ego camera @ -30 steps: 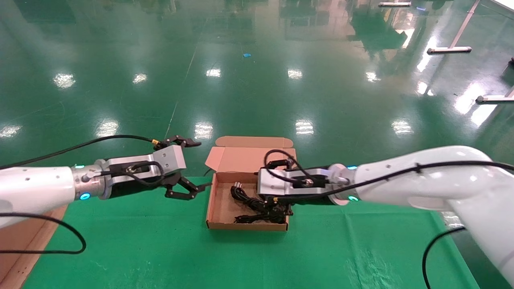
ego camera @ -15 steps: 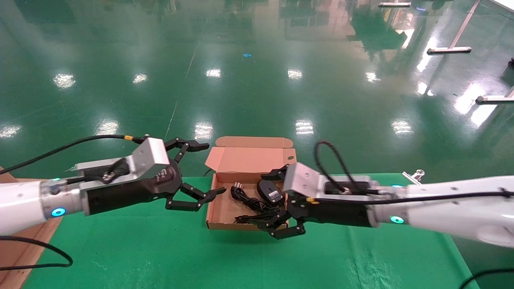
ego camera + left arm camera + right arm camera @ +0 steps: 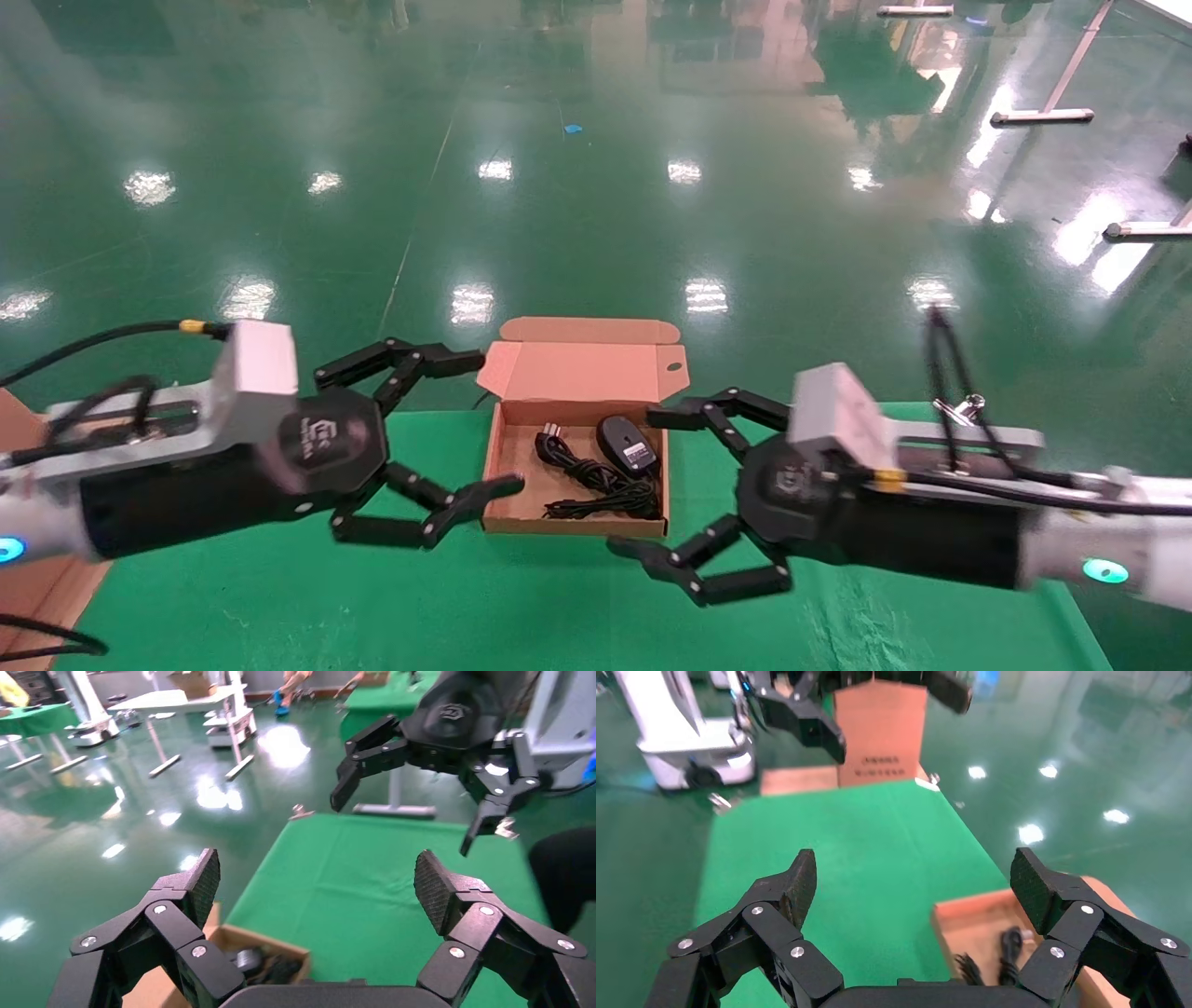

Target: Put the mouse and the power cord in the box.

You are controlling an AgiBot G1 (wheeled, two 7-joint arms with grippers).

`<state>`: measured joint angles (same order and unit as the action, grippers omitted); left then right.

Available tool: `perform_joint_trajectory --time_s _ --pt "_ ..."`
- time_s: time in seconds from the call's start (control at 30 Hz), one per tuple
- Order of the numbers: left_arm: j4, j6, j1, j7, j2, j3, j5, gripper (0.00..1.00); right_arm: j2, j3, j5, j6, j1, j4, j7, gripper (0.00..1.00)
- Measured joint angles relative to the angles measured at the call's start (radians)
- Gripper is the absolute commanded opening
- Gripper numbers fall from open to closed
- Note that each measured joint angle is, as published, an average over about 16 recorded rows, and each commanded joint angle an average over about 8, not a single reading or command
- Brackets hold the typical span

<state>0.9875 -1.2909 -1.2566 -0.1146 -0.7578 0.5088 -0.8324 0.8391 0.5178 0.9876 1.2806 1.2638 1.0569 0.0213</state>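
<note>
Nearest the head camera: left gripper (image 3: 442, 424), fingers spread wide, empty, hanging just left of the box (image 3: 495, 466); its lower fingertip overlaps the box's front-left corner in this view (contact cannot be judged). Right gripper (image 3: 656, 480), also wide apart and empty, sits at the box's right front, lower finger crossing in front of the front-right corner, upper finger near the right wall.

Green cloth (image 3: 466, 596) covers the table; nothing else lies on it in front of the box.

Box stands open, lid (image 3: 582, 368) upright at the far side, small oval hole near its right edge. Inside: power cord (image 3: 596, 485) bunched in loose coils across the middle and front, plug with silver prongs toward the back left. Mouse (image 3: 626, 445) lies beside it at back right, pale label up, touching the coils.

Left edge: brown cardboard (image 3: 37, 596) beside the table. Beyond: glossy green floor (image 3: 596, 186) with lamp reflections, metal stand feet (image 3: 1041, 116) far right.
</note>
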Motion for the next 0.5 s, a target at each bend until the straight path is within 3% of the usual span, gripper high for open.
perform_joint_trajectory --time_s 0.5 --pt "0.231 -0.159 0.142 0.235 0.114 -0.179 0.079 1.00 -0.184 -0.192 -0.208 0.173 -0.152 0.183 0.133 1.00"
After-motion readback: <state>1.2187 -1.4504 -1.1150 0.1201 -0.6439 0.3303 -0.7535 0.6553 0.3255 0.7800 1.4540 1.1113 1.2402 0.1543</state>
